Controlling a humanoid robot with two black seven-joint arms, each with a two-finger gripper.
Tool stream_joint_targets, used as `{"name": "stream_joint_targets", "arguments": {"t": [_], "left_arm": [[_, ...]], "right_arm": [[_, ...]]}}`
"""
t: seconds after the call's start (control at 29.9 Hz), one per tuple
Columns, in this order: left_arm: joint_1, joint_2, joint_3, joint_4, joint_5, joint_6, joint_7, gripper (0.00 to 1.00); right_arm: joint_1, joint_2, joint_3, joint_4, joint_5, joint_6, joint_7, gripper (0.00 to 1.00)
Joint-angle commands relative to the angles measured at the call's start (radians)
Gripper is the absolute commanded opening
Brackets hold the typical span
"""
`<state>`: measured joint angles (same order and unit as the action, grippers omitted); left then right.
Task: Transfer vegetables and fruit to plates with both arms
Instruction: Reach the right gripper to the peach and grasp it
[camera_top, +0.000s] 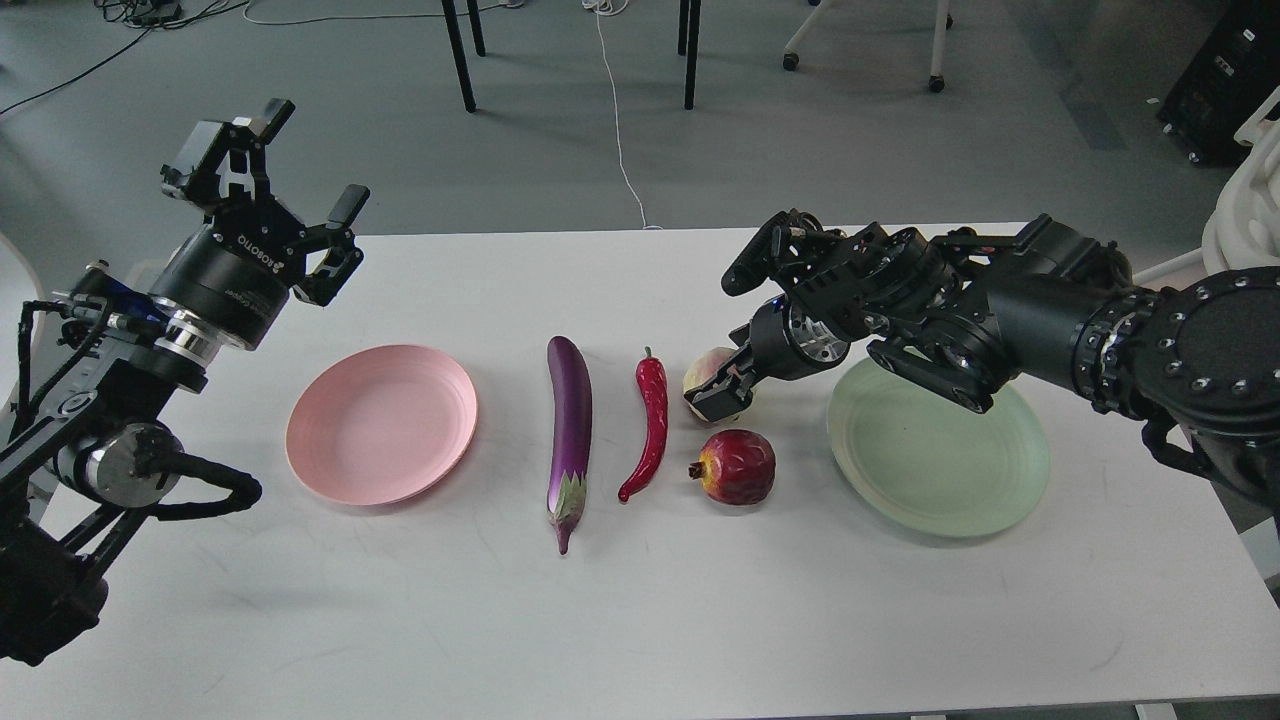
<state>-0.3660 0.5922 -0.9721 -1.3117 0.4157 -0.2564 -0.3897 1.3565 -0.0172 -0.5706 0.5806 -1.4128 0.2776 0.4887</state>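
On the white table (620, 620) lie, from left to right, a pale pink plate (380, 425), a purple eggplant (570, 425), a red chili pepper (653, 415), and a pale green plate (940, 475). Between chili and green plate sit a yellowish peach (699, 368) and, nearer me, a dark red pomegranate (738, 466). My right gripper (718, 393) is down on the peach and hides most of it; its fingers cannot be told apart. My left gripper (315, 155) is open and empty, raised above the table's far left corner, behind the pink plate.
My right arm (1000, 320) reaches across the far part of the green plate. Beyond the table's far edge are chair legs (460, 60) and a white cable (620, 130) on the grey floor. A white object (1245, 200) stands at the right edge.
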Motion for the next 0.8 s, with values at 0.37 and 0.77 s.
{"name": "stream_joint_targets", "arguments": {"t": [0.37, 0.77], "left_arm": [[0.004, 0.005, -0.014, -0.001, 0.0, -0.003, 0.0, 0.99], [0.004, 0.009, -0.028, -0.001, 0.0, -0.004, 0.0, 0.99]], "right_arm": [[-0.01, 0.014, -0.045, -0.024, 0.001, 0.002, 0.0, 0.6], [0.252, -0.298, -0.046, 0.266, 0.037, 0.015, 0.0, 0.38]]}}
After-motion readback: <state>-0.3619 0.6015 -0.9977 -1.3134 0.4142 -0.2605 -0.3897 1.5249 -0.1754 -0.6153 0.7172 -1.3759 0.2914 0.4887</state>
